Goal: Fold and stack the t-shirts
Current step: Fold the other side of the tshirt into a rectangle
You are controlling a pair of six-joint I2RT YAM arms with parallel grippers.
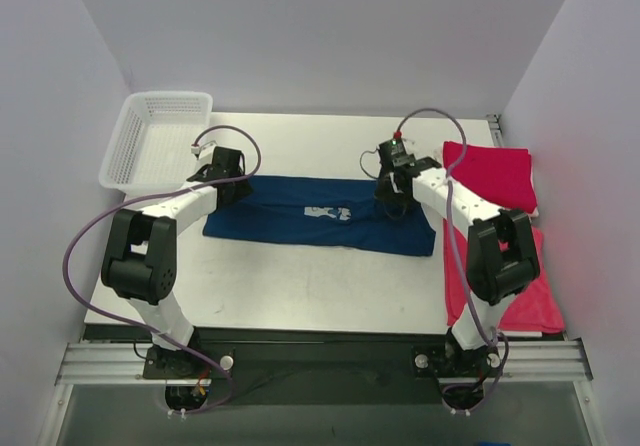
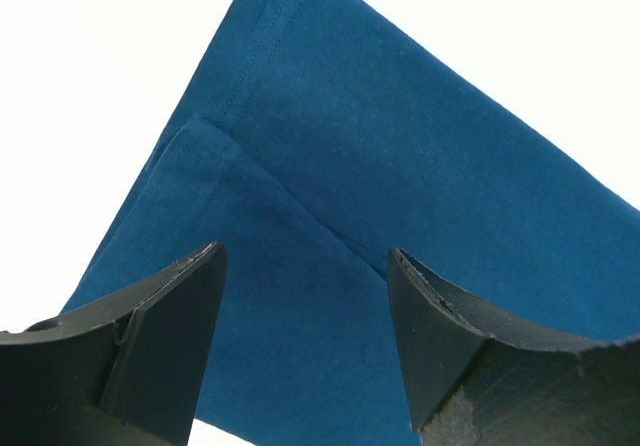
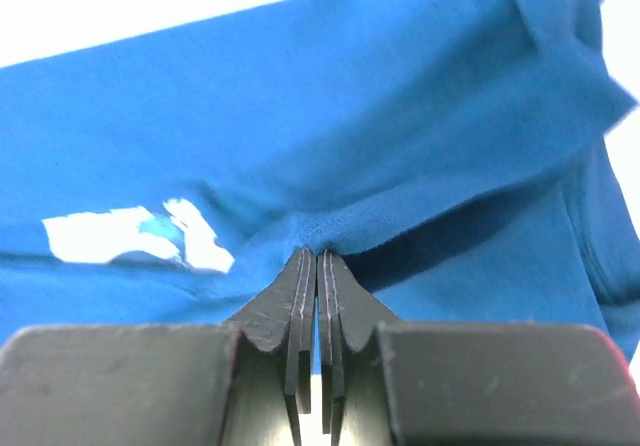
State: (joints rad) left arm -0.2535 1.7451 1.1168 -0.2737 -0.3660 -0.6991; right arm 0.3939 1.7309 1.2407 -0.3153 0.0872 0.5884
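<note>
The navy blue t-shirt (image 1: 320,216) lies folded in a long band across the middle of the table, its pale print (image 1: 328,212) facing up. My left gripper (image 1: 228,179) is open over the shirt's left end, fingers spread above the blue cloth (image 2: 300,296). My right gripper (image 1: 398,194) is shut on a pinch of the blue shirt (image 3: 330,166) near its right end; the print (image 3: 130,236) shows to the left in the right wrist view. One red t-shirt (image 1: 492,176) lies folded at the back right, another red one (image 1: 530,296) lies at the front right under my right arm.
A white mesh basket (image 1: 157,138) stands at the back left corner. White walls close in at the back and both sides. The table's front edge (image 1: 300,321) runs just ahead of the arm bases.
</note>
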